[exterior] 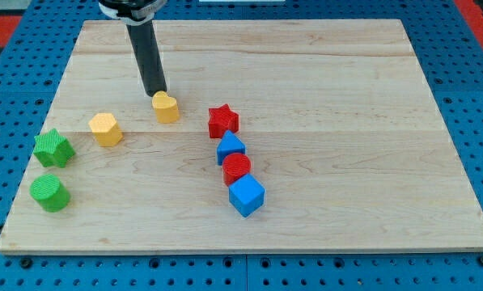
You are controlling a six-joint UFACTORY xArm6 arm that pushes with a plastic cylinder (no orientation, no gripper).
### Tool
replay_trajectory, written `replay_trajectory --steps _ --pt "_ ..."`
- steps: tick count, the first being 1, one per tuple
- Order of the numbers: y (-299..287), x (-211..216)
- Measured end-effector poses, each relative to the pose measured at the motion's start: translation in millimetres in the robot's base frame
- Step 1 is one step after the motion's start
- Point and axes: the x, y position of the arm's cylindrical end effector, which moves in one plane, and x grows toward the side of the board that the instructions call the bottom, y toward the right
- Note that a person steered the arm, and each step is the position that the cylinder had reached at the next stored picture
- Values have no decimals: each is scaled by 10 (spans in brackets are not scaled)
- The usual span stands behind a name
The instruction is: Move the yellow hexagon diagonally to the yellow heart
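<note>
The yellow hexagon (105, 128) lies on the wooden board at the view's left of centre. The yellow heart (167, 107) lies up and to the right of it, a short gap apart. My tip (156, 93) stands just above and to the left of the yellow heart, touching or nearly touching its upper edge. The dark rod rises from there toward the view's top. The tip is well apart from the hexagon.
A green star (52, 149) and a green cylinder (48, 193) sit near the board's left edge. A red star (222, 120), a blue block (230, 149), a red cylinder (236, 168) and a blue cube (246, 196) form a line at centre.
</note>
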Motion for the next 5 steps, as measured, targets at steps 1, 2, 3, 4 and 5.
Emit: replay_trajectory --steps 1,2,3,4,5 --pt "2 110" --pt "-330 44" --pt "-541 141" --pt "-561 226" --pt "-952 230"
